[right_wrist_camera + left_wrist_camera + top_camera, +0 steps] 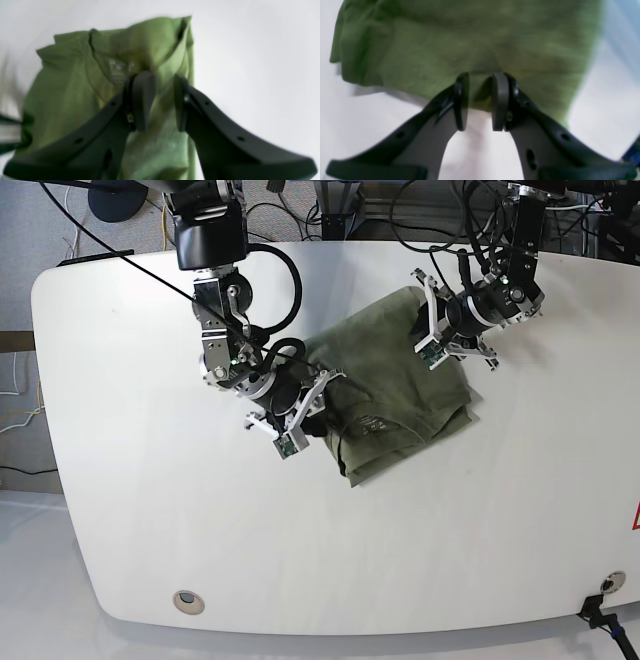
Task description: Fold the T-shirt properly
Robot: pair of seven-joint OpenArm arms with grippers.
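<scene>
Here, a plain olive-green cotton T-shirt (400, 385) is seen lying partly folded on the white oval desk (150, 520). At the shirt's far edge, cloth is pinched by the left hand (480, 100). At its collar side, fabric is pinched by the right hand (162, 100).

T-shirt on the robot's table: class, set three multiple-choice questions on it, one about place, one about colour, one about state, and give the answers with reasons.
1. Where does the T-shirt lie?
A. on the white table
B. on the floor
C. over a chair

2. What colour is it?
A. red
B. olive green
C. navy

3. What state is it in?
A. spread flat with both sleeves out
B. hanging in the air
C. partly folded into a bundle

Answers:
1 A, it rests on the tabletop between the two arms.
2 B, green in all three views.
3 C, layers overlap and the collar label shows.
</scene>
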